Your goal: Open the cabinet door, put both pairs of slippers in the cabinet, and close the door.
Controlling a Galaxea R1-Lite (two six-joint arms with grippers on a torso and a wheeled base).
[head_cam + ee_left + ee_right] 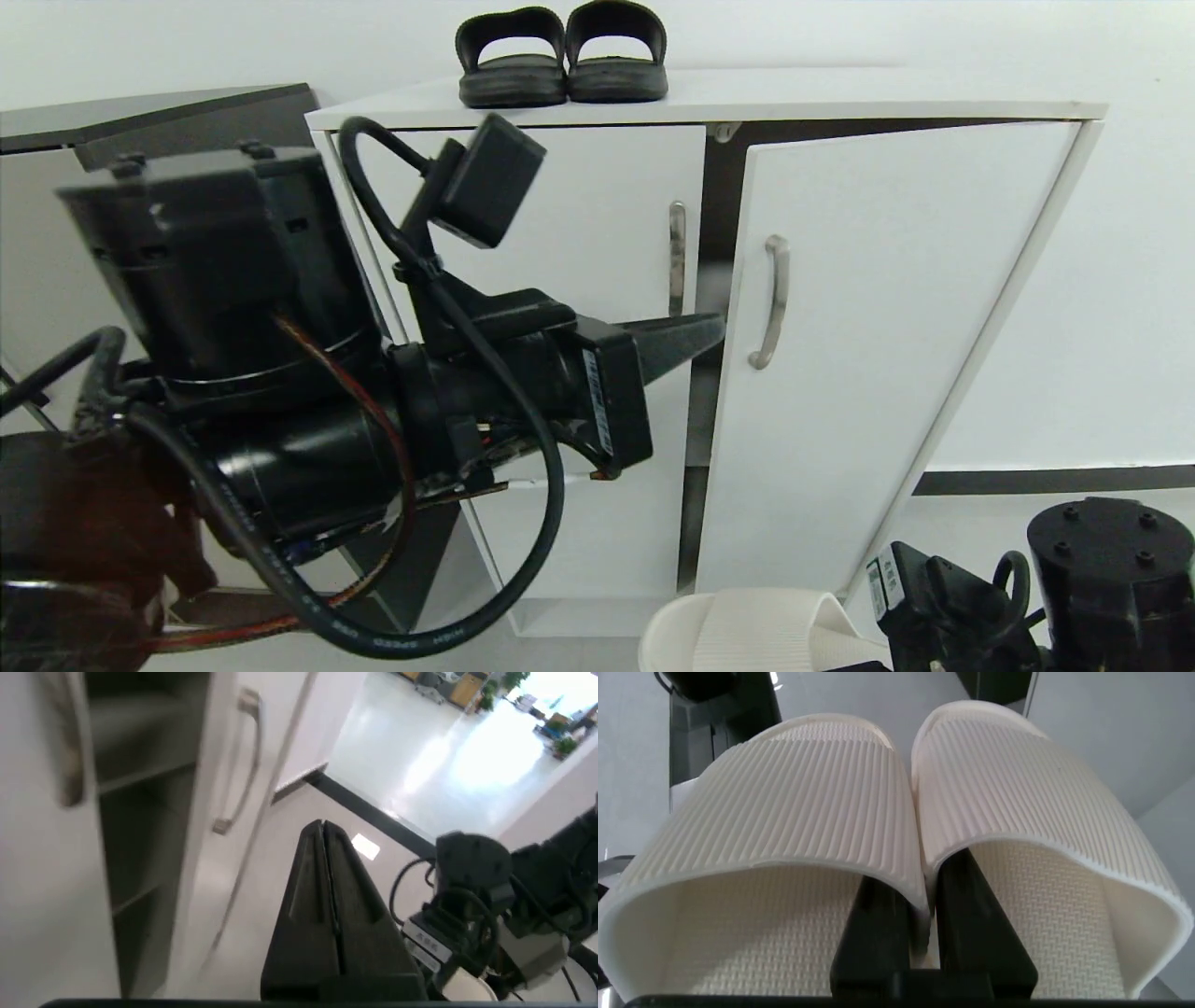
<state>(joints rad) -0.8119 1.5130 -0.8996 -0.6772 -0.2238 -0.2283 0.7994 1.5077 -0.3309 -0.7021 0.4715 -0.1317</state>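
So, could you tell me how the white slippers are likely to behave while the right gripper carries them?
The white slippers look like soft ribbed foam, so they are probably light and a little bendy. The right gripper pinches only their inner strap edges between its fingers, so the pair may sag or swing. The ribbing probably helps against slipping.

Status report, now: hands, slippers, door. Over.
Left hand shut, empty, tip near the right door edge. Right hand shut on white slippers. Door only ajar; black slippers on cabinet top.
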